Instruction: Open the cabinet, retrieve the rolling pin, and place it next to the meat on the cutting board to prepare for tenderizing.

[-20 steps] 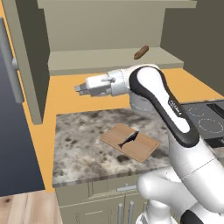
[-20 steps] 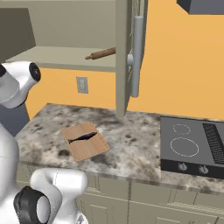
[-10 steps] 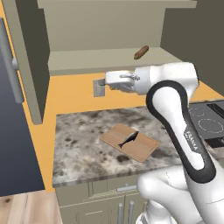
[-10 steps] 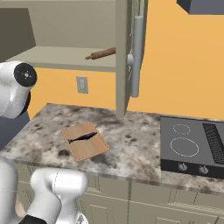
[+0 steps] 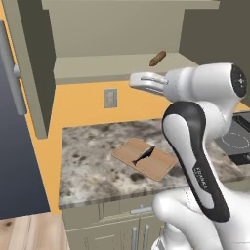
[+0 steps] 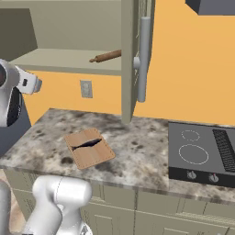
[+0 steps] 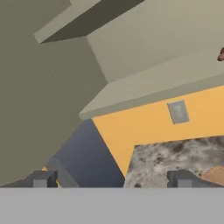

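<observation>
With the gripper (image 7: 113,179) spread empty, the rolling pin (image 5: 157,58) at upper right risks being nudged rolling off its shelf (image 5: 107,66).

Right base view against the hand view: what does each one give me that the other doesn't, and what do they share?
Right base view alone: the stovetop, the open cabinet door's long silver handle, the meat lying on the cutting board, and the whole rolling pin on the cabinet shelf.

Hand view alone: the gripper, jaws wide open and empty, aimed at the cabinet's lower left corner.

Shared: the shelf, the wall outlet, the speckled counter, the orange wall.
</observation>
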